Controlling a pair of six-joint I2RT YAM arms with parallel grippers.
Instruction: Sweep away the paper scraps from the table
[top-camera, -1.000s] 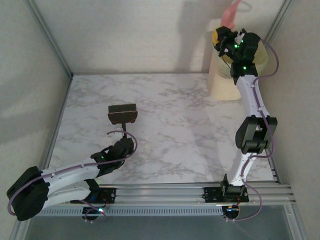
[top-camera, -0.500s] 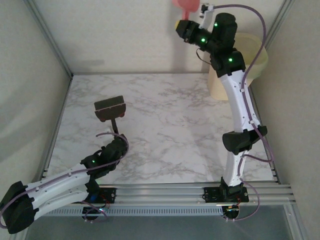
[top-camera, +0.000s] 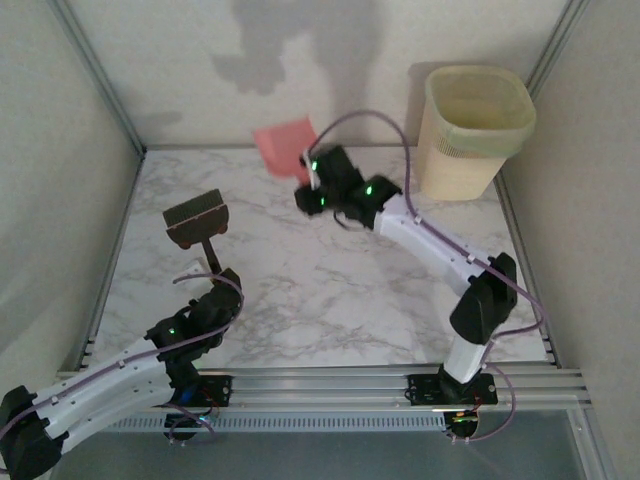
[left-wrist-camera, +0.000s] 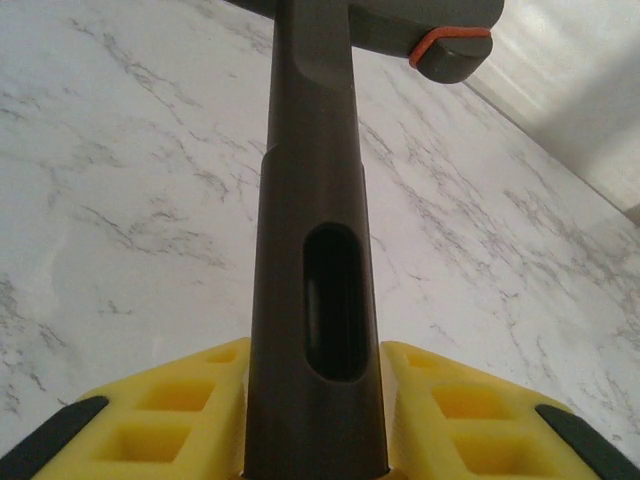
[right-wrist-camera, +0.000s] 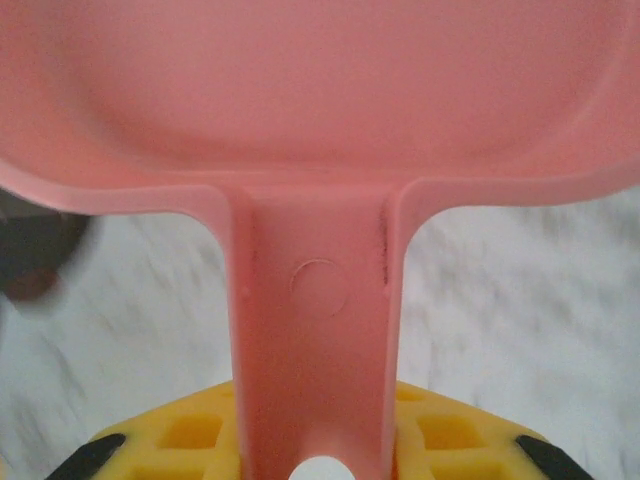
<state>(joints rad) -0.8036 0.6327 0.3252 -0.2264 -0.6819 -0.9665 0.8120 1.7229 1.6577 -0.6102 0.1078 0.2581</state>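
Pink plastic dustpan (top-camera: 283, 148) now lower, over veined marble table (top-camera: 330, 285)

Table (top-camera: 330, 270): white marble pattern, grey veins. Rail (top-camera: 330, 383) on the near edge: silver metal. Walls (top-camera: 200, 70): plain off-white, grey shadows.
Dustpan (top-camera: 285, 148): solid pink, no pattern. The right wrist view shows the same pink on pan and handle.
Hand brush (top-camera: 196, 218): dark brown head and handle, with a small orange-red band (left-wrist-camera: 450, 45) by the head.
Bin (top-camera: 460, 160): pale cream-yellow, plain.
Arms (top-camera: 430, 238): white links, black joints, green LEDs lit. Cables (top-camera: 372, 113): purple.
Left gripper (left-wrist-camera: 315, 455) fingers (left-wrist-camera: 170, 415): yellow with black tips. Right gripper (right-wrist-camera: 315, 455) fingers (right-wrist-camera: 190, 435): same yellow, black tips.
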